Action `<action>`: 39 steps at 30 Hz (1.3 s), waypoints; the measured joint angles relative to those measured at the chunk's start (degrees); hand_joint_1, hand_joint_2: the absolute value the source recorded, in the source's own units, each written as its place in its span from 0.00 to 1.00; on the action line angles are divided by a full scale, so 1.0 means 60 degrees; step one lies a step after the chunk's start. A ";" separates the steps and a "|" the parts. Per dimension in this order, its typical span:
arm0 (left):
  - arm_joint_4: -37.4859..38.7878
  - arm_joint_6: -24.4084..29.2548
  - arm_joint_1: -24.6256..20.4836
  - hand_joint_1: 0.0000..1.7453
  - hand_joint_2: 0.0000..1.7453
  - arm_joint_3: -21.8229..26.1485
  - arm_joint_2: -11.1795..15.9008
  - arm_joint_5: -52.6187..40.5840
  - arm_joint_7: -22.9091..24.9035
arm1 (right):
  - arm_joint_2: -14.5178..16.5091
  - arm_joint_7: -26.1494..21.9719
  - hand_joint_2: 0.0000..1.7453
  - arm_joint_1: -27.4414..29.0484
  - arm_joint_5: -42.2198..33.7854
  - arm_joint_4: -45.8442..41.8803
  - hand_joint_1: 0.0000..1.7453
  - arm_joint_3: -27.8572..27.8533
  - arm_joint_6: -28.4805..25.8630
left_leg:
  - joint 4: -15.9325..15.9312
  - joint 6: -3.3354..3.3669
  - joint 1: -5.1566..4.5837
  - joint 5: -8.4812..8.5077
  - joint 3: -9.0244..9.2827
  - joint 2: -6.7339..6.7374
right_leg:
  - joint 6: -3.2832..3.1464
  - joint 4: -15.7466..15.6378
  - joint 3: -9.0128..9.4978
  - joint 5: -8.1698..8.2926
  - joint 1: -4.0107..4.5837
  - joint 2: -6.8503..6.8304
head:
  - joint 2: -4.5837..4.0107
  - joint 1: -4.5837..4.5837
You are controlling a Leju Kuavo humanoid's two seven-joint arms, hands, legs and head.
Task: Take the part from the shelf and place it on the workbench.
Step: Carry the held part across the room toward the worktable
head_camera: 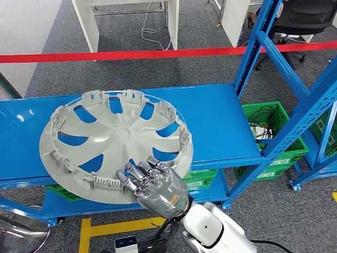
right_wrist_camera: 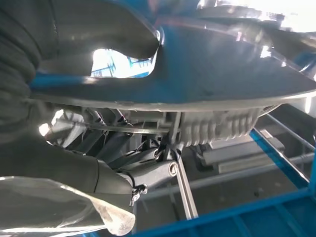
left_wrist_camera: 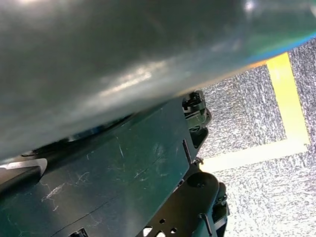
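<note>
Grey plastic wheel cover (head_camera: 115, 139) lay on the blue shelf (head_camera: 222, 121), your right hand (head_camera: 157, 184) gripping its near rim, fingers curled over the edge; you hadn't lifted it, and I couldn't tell your left hand's state

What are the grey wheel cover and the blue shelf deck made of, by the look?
Round grey wheel cover with spoke cut-outs: looks like moulded plastic, matt pale grey; moulded clip tabs and ribs ring its rim. Blue shelf deck: probably painted sheet metal, smooth and glossy, with soft light reflections and a folded front edge; its blue uprights are perforated. The right hand holds the cover at its near rim.
</note>
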 joint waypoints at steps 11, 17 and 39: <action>0.0000 -0.0031 -0.0001 0.00 0.00 -0.0025 0.0015 0.0025 -0.0064 | -0.0069 -0.0179 1.00 -0.0213 -0.0102 -0.0001 1.00 0.0212 -0.0117 | 0.0005 0.0000 -0.0012 0.0000 0.0001 0.0000 | 0.0005 -0.0004 0.0004 0.0005 -0.0008 -0.0003 | 0.0000 0.0001; 0.0000 -0.0002 0.0022 0.00 0.00 -0.0025 0.0043 0.0026 -0.0057 | -0.0063 -0.0176 1.00 -0.0303 -0.0161 -0.0001 1.00 0.0293 -0.0117 | 0.0021 0.0007 -0.0036 -0.0004 0.0000 0.0000 | 0.0016 -0.0007 0.0006 0.0013 -0.0032 -0.0005 | 0.0000 0.0000; 0.0000 0.0099 0.0009 0.00 0.00 -0.0184 0.0084 0.0014 0.0108 | -0.0006 -0.0110 1.00 -0.0188 -0.0220 -0.0047 1.00 0.0299 -0.0115 | 0.0073 -0.0074 0.0033 0.0139 -0.0160 -0.0062 | 0.0177 0.0279 -0.0121 -0.0058 -0.0180 0.0277 | 0.0005 0.0106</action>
